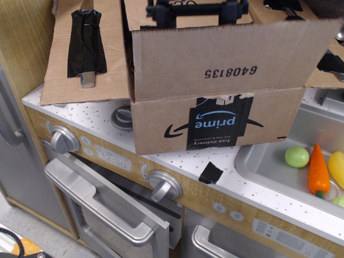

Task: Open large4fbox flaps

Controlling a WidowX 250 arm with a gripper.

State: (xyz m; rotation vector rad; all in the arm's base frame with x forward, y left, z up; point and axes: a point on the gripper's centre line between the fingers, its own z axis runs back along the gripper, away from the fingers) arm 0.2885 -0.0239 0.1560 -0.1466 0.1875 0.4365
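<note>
Brown large4fbox [215,126] lies lengthwise left-right, label facing camera.

The tool [196,9] shows only at the 12 o'clock edge of the view, and only in part. It is black all over, with a matt finish. A straight horizontal bar runs across it, and short blocky posts stand at the bar's 9 o'clock and 3 o'clock ends, each squared off. Below the bar the tool is open between the posts, with only the brown box showing behind. Its upper part is cut off by the frame. No cables, screws, lettering or coloured marks can be made out on it.
</note>
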